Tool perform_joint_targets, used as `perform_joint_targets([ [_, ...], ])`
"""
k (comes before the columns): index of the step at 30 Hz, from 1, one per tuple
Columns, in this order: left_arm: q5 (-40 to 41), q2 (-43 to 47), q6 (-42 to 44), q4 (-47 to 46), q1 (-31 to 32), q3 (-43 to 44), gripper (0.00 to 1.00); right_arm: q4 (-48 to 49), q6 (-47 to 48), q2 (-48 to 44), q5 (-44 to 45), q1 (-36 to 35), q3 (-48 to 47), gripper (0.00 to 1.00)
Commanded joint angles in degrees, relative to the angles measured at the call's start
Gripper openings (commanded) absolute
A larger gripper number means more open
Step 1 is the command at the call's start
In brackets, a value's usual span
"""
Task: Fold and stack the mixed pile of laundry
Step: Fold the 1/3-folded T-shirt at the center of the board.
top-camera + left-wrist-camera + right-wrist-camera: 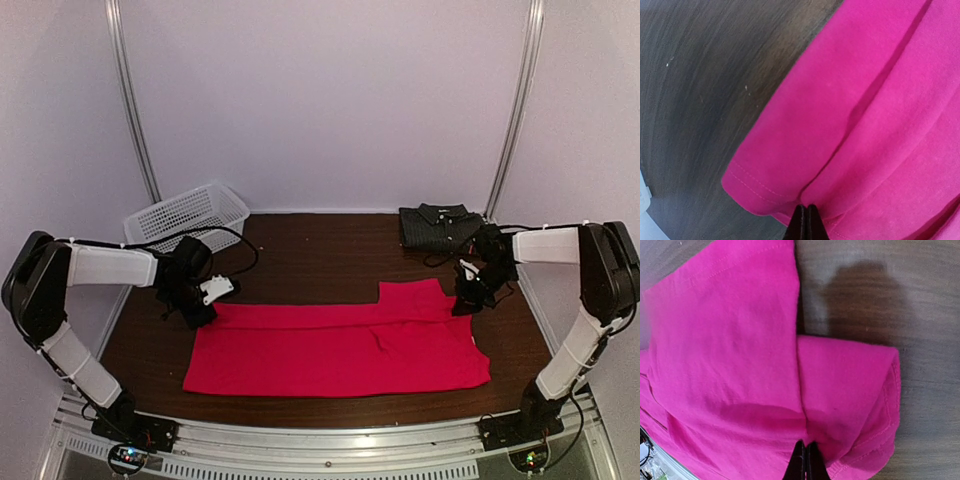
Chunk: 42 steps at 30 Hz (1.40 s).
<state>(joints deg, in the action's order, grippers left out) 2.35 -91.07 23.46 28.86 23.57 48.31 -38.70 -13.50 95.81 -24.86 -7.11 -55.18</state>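
Both grippers, the left gripper [200, 312] and the right gripper [467, 298], had their black fingers pressed together, each pinching an edge of the plain red-pink T-shirt [335, 350], a soft knit with stitched hems that lay as a long flat band stretched between them on the dark wood-grain table [310, 260]. Both arms were bent with elbows out at the sides, forearms reaching inward and wrists tipped down to the cloth. Beyond the right gripper lay the folded charcoal pinstriped shirt [437, 226]; beyond the left gripper stood a white plastic lattice basket [190, 212].
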Motion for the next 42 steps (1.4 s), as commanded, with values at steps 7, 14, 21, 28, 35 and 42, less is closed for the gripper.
perform_joint_targets([
  [7,1.4,5.7,2.1,3.1,-0.1,3.6,0.0,-6.7,1.7,-4.8,3.6,0.4,-8.3,0.0],
  [14,0.3,3.7,1.9,1.7,0.0,1.1,0.0,-2.8,0.8,-5.9,1.2,0.3,-0.4,0.0],
  [21,1.3,2.9,2.9,1.4,-0.1,1.0,0.0,-1.6,0.6,-5.2,-0.1,-0.5,2.6,0.0],
  [28,0.1,5.0,2.3,3.1,0.0,2.5,0.19,-6.0,0.9,-6.1,0.1,-0.5,0.9,0.25],
  [35,-8.6,15.1,2.8,1.2,0.0,4.8,0.41,-8.0,0.8,-10.4,-1.1,-0.2,-6.8,0.49],
  [42,-11.0,6.7,-0.1,0.1,1.6,11.6,0.38,-6.2,0.7,-0.7,-2.3,0.0,-16.7,0.47],
])
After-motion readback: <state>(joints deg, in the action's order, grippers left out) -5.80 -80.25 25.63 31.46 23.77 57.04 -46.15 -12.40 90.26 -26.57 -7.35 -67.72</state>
